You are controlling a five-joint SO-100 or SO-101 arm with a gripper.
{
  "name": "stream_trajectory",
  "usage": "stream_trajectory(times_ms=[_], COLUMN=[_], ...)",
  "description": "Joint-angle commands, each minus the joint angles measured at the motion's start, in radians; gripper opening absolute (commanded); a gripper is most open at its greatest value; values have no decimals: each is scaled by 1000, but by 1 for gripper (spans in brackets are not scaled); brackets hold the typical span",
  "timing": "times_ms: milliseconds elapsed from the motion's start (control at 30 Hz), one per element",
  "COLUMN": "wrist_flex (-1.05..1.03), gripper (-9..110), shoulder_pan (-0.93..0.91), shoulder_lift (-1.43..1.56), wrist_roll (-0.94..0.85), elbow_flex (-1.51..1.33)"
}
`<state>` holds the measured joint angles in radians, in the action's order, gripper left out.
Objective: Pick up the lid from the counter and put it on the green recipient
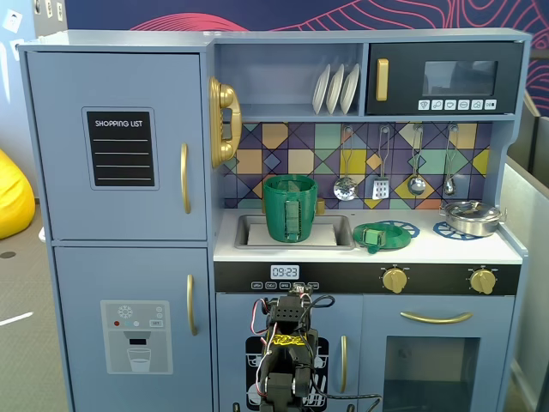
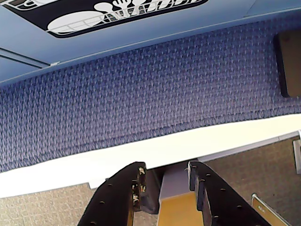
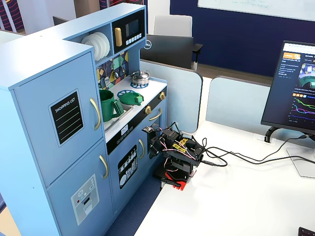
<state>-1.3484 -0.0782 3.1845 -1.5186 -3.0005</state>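
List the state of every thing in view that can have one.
Lid: off the container, flat on the counter over a burner print.
Green container: upright in the sink, uncovered.
Silver pot: lidded, on the far burner.
Gripper: open, empty, low before the kitchen.
Kitchen doors: closed.

Office, desk w/ monitor (image 3: 294,86), partition panels (image 3: 236,101), toy kitchen (image 3: 74,123)

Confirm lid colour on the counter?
Green, matching the container. The lid lies on the left blue burner print, clearest in a fixed view from the front.
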Motion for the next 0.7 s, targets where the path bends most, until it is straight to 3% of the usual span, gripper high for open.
stream_trajectory(times_ms=[0,367,500,667], wrist_flex=[-184,-173,51,380], gripper=[0,0,1,9], shoulder_pan=[-17,-15,-103,-227], shoulder_lift=[-6,-6,-43,-235], wrist_roll=[-25,-12,-6,-5], elbow_flex=[3,3,74,394])
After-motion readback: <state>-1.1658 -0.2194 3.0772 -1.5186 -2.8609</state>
